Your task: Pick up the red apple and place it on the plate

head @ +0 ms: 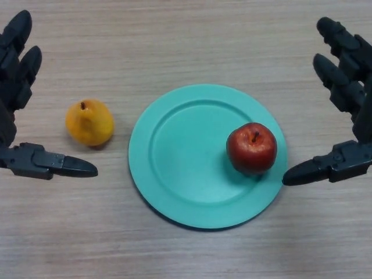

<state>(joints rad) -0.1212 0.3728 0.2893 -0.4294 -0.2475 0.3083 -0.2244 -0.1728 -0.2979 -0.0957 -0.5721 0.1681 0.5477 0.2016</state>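
Observation:
A red apple [251, 147] with a short stem stands upright on the right part of a teal plate [186, 168] in the middle of the wooden table. My right hand [349, 87] is at the right edge, open, its thumb tip close to the plate's right rim and just right of the apple, not touching it. At the left edge my left hand [17, 75] is open too, holding nothing, with its thumb stretched out below a yellow pear.
A yellow pear [89, 122] lies on the table left of the plate, between my left hand's fingers and thumb but apart from both. The wooden tabletop [192, 35] fills the whole view.

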